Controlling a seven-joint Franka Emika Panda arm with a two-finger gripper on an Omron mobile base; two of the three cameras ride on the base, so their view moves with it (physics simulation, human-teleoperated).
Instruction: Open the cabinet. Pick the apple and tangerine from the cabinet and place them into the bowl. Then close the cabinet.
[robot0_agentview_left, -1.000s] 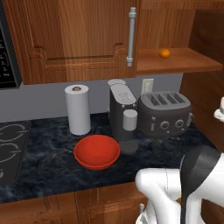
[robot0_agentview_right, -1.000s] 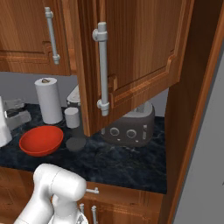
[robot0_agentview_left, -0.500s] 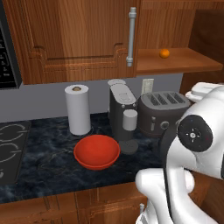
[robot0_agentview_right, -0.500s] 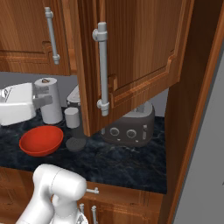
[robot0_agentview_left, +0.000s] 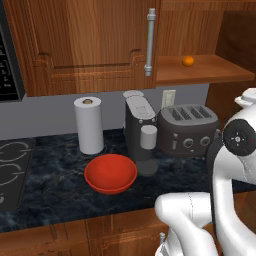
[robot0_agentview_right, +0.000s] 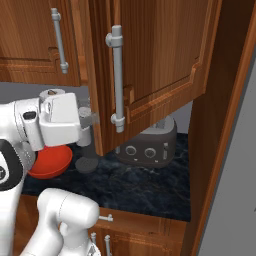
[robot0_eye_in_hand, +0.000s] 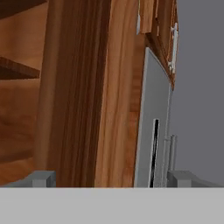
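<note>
1. Stovetop (robot0_agentview_left: 10, 170) sits at the far left of the dark marble counter (robot0_agentview_left: 55, 192) in the left base view, with the black microwave front (robot0_agentview_left: 7, 60) above it.
2. Paper towel roll (robot0_agentview_left: 88, 125) stands upright on the counter, behind and just left of the bowl (robot0_agentview_left: 110, 173).
3. Bowl is red, glossy and holds nothing; it sits near the counter's front, just left of the coffee machine (robot0_agentview_left: 139, 127).
4. Cabinet (robot0_agentview_left: 90, 45) hangs above: its left door is shut, silver bar handle (robot0_agentview_left: 149, 42) vertical along its right edge.
5. Toaster (robot0_agentview_left: 189, 129) stands right of the coffee machine, under the open half of the cabinet.
6. Tangerine (robot0_agentview_left: 188, 61) rests on the exposed cabinet shelf (robot0_agentview_left: 205, 70), above the toaster and well apart from the bowl. Apple cannot be made out in any view.
7. Right cabinet door (robot0_agentview_right: 155, 60) is swung open toward the camera in the right base view, its handle (robot0_agentview_right: 117, 80) facing front; the toaster shows below the door's lower edge.
8. Gripper (robot0_eye_in_hand: 109, 177) has its jaws spread wide with nothing between them; fingertips show at bottom left and bottom right of the hand view. The view looks along a wooden cabinet edge, with grey wall beside it.
9. Arm's white hand block (robot0_agentview_right: 60, 120) sits raised at the left of the right base view, just left of the open door, above the bowl.
</note>
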